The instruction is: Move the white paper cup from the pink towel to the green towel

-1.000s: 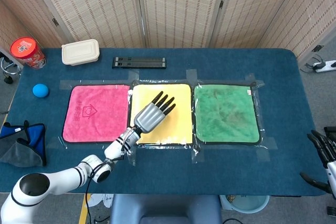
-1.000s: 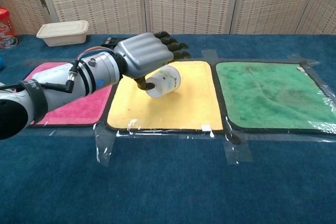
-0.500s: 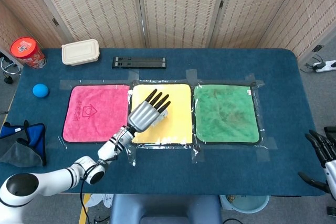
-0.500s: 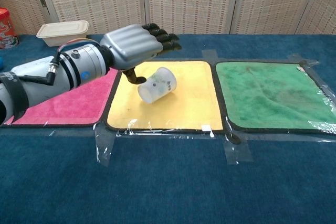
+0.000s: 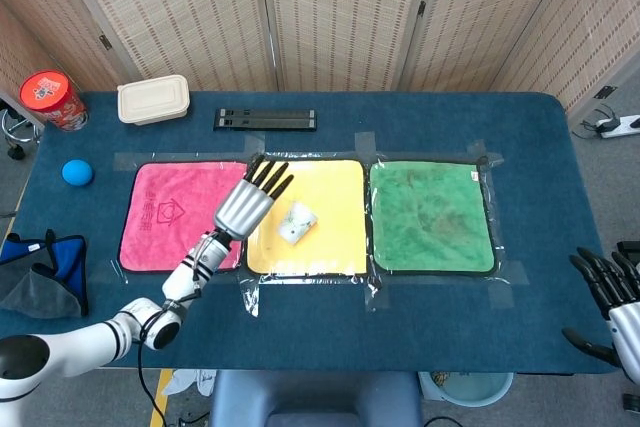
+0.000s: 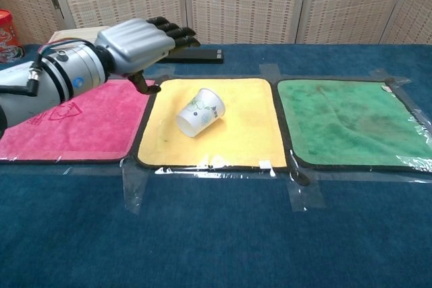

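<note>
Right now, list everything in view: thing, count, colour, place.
cup: 1, white, on its side on the yellow towel
towels: 3, pink, yellow, green, taped side by side on the table
table: 1, blue cover
container: 1, cream, far left
can: 1, red, far left corner
ball: 1, blue, left edge
black bars: 2, far middle
left hand: over the pink-yellow seam, holds nothing
right hand: right edge, off the table

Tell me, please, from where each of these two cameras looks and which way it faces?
Head view: high above the near edge, looking steeply down on the table; shows left hand, right hand.
Chest view: low at the near edge, looking across toward the screens; shows only the left hand.
Shared: tipped white paper cup on yellow towel.
</note>
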